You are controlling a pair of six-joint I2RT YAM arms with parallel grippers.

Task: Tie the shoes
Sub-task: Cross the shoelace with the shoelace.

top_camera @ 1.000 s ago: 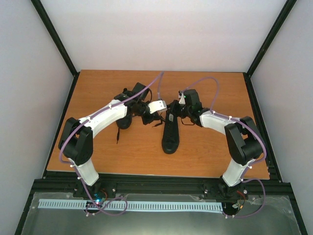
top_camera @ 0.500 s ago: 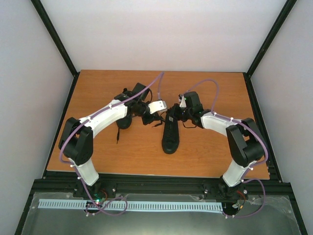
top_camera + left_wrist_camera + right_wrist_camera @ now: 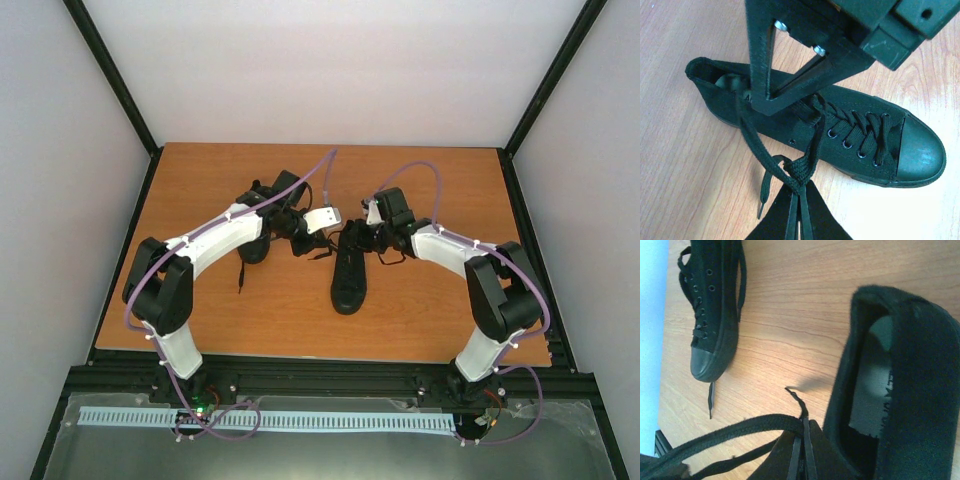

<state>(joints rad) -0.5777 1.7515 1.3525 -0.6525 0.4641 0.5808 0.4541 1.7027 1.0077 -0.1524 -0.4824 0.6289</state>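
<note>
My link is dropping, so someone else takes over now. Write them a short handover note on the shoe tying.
Left pincer: shut on a lace of the centre shoe.
Right pincer: shut on its other lace.
Second shoe lies apart, by the left arm, laces loose.
Done: laces crossed in what looks like a first knot.
To do: tighten, make the bow, then tie the second shoe.

Pretty clearly a robotics lab test cell, not anyone's home: a wood-grain surface [image 3: 210,300] boxed in by plain pale walls [image 3: 340,70] and black frame posts [image 3: 111,75], with a left arm [image 3: 215,240] and right arm [image 3: 445,248] bolted to a black rail [image 3: 330,378], purple cables [image 3: 327,165] zip-tied along them.
</note>
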